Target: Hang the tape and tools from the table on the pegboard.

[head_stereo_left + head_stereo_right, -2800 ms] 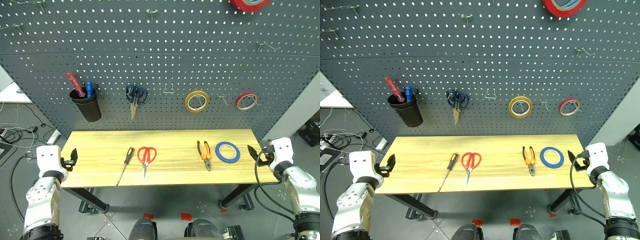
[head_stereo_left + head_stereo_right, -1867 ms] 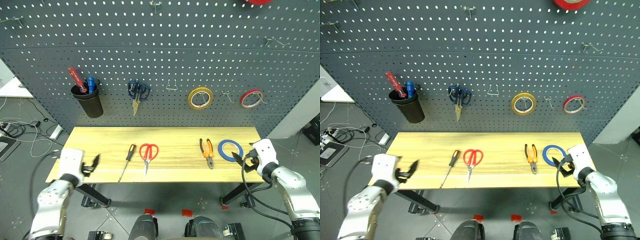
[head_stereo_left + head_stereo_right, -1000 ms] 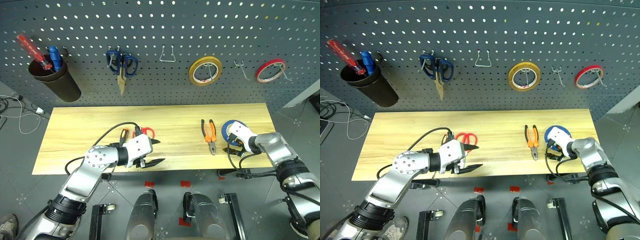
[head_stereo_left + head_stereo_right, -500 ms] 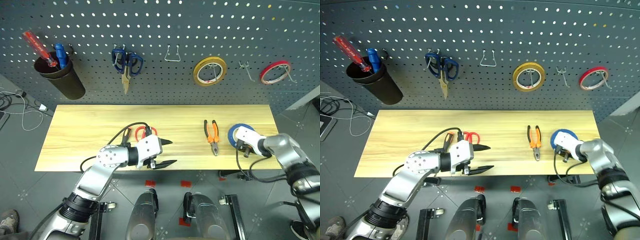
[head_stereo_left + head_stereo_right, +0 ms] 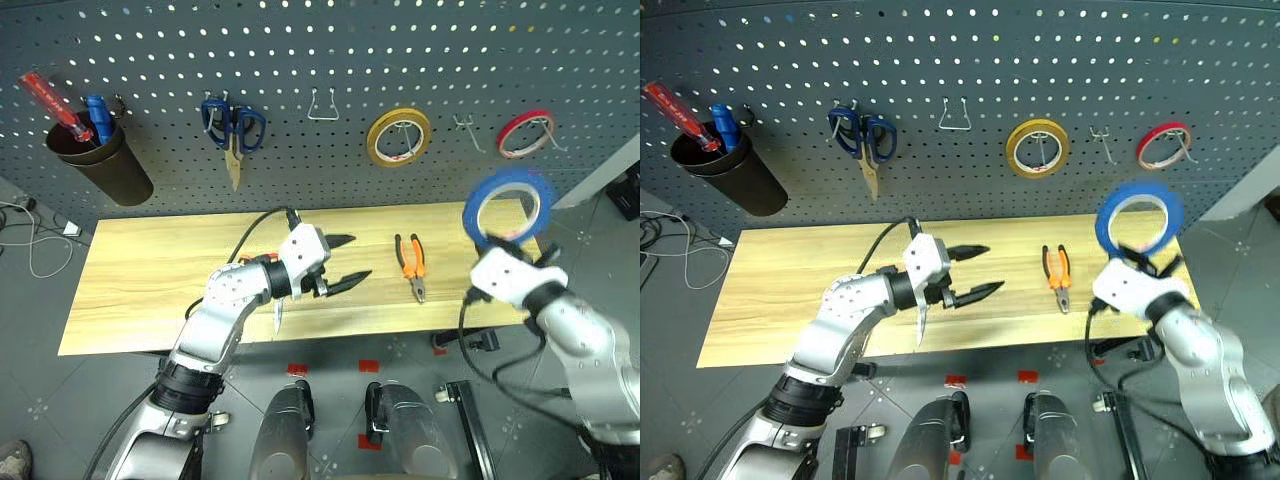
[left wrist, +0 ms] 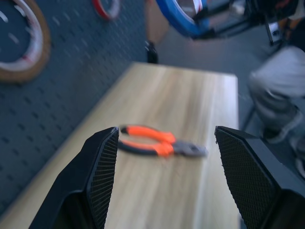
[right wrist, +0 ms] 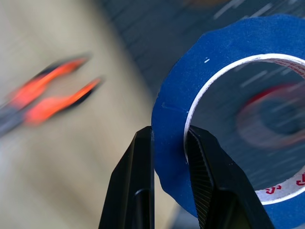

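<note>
While right gripper [image 7: 169, 191] jaws clamp blue tape [image 5: 508, 207] rim, ring raised off counter [image 5: 140, 285] near pegboard [image 5: 300, 60]; left gripper [image 5: 352, 258] jaws apart over counter beside pliers [image 5: 411, 267].

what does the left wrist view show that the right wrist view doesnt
Left wrist view alone: the left gripper with its jaws wide open and nothing between them, the yellow tape ring on the pegboard, and the right-hand part of the table top out to its far end.

Right wrist view alone: the right gripper shut on the rim of the blue tape, seen close up.

Both share: the blue tape ring, held up off the table, the orange-and-black pliers lying on the wood, and the red tape ring.
</note>
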